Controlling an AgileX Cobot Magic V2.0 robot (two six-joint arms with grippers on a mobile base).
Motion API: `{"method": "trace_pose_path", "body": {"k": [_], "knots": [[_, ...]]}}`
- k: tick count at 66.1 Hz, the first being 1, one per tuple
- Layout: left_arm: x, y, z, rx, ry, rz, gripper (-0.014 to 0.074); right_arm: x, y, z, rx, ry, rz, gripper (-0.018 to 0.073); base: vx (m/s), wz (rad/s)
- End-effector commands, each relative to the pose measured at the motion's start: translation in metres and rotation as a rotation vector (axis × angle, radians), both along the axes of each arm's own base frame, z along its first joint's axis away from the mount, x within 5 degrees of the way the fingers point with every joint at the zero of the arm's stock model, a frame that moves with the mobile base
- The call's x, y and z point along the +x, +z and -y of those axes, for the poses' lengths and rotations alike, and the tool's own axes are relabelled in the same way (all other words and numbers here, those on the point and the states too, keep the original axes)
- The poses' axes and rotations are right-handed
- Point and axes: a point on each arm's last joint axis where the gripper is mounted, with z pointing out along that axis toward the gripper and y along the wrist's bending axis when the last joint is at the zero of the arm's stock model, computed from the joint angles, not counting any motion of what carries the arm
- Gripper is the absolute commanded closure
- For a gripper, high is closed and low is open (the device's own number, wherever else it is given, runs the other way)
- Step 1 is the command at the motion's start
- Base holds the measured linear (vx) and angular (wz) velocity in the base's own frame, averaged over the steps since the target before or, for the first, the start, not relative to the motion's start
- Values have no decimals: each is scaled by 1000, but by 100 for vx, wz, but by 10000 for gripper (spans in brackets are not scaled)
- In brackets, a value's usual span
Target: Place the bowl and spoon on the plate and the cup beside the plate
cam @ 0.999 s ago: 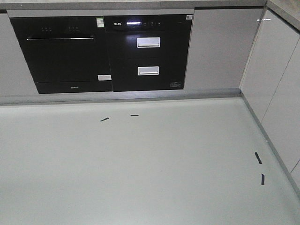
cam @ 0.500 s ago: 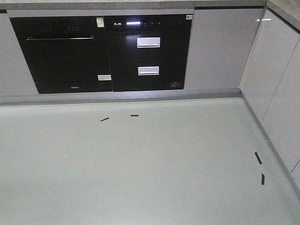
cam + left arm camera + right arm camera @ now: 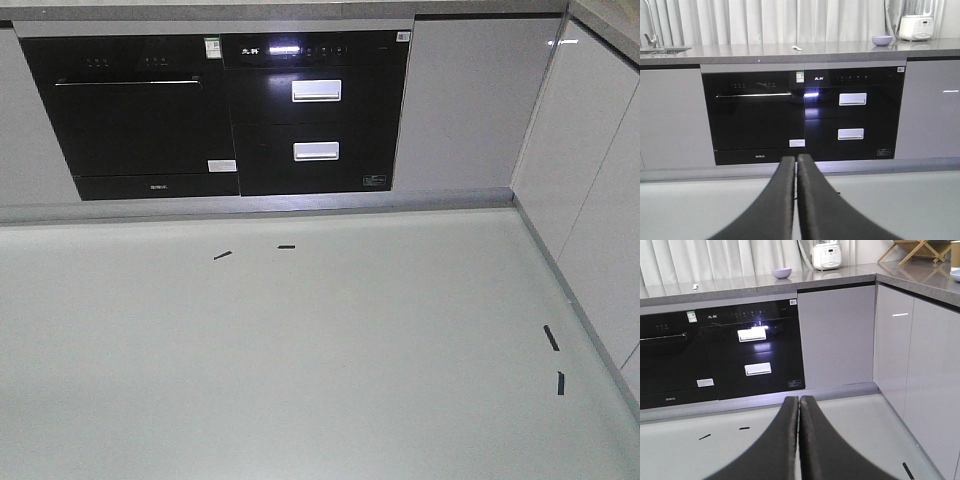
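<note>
The lavender bowl (image 3: 882, 40) (image 3: 781, 273) sits far off on the grey counter, with the small pale spoon (image 3: 797, 48) (image 3: 695, 286) lying further left on the same top. At the right wrist view's right edge, a pale blue rim that looks like the plate (image 3: 955, 274) rests on the side counter. Behind it stands a tan shape that may be the cup (image 3: 955, 254), cut off by the frame. My left gripper (image 3: 796, 158) and right gripper (image 3: 799, 398) are both shut on nothing, a little above counter height and far from the counter. Neither shows in the front view.
A black oven (image 3: 135, 115) and black drawer unit (image 3: 315, 120) fill the cabinet front ahead. White cabinets (image 3: 590, 200) run along the right. Short black tape marks (image 3: 222, 255) (image 3: 551, 337) lie on the pale floor. A white cooker (image 3: 915, 25) and a sink tap (image 3: 649, 30) are on the counter.
</note>
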Motion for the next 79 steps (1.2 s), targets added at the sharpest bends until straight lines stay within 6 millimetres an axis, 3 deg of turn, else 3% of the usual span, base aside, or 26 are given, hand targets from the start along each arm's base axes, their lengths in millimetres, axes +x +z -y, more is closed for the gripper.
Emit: {"method": "trace_pose_path", "body": {"k": [1, 79], "knots": [[2, -3, -1, -4, 5, 36, 602, 0, 3, 0, -16, 4, 70, 561, 3, -1], [2, -3, -1, -4, 5, 36, 602, 0, 3, 0, -16, 4, 70, 561, 8, 5]]}}
